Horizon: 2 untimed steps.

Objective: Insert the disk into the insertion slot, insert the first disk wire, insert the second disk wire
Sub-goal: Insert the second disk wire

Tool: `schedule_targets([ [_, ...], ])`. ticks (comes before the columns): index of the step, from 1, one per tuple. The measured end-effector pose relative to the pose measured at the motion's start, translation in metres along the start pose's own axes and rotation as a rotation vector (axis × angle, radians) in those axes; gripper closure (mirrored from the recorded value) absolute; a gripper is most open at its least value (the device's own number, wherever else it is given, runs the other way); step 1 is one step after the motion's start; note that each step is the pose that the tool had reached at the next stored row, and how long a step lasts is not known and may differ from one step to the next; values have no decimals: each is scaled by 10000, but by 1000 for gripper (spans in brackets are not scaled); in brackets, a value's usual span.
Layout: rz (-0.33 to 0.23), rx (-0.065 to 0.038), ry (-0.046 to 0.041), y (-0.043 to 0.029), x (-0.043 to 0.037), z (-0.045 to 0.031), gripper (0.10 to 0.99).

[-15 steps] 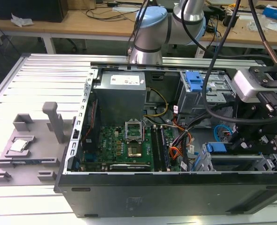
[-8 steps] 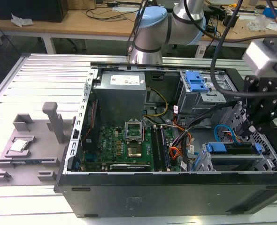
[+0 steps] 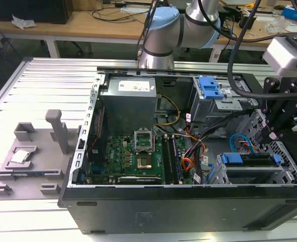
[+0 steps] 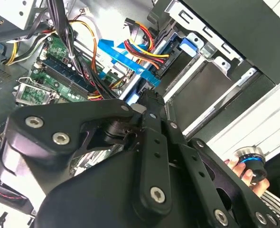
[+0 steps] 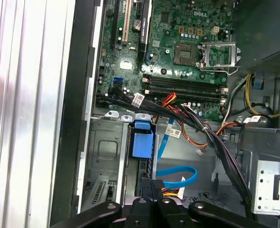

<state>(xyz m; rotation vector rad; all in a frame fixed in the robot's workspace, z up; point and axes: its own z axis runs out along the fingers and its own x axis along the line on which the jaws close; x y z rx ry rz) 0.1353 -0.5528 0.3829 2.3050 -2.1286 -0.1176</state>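
- Exterior view: open computer case [image 3: 189, 201] lying on a slatted metal table [image 3: 43, 85]. Black gripper [image 3: 267, 135] lowered into the drive area at the exterior view's right. Just below it, the disk [image 3: 251, 160] in its blue carrier, seated in the insertion slot [image 3: 284, 174] of the grey perforated cage. Looped blue second disk wire [image 3: 239, 142] right beside the fingertips.
- Second wrist view: dark gripper linkage close up; fingers [image 4: 149, 111] drawn narrow together at the disk's rear edge — holding nothing. First disk wire [image 4: 142, 52], orange, red and black, reaching a black plug nearby.
- First wrist view: green motherboard [image 5: 178, 47]; blue second disk wire [image 5: 180, 175] curving just beside the fingertips.
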Motion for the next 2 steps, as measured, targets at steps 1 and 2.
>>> schedule_targets([
  [1, 0, 0, -1, 0, 0, 0, 980],
  [2, 0, 0, 0, 0, 0, 0, 980],
])
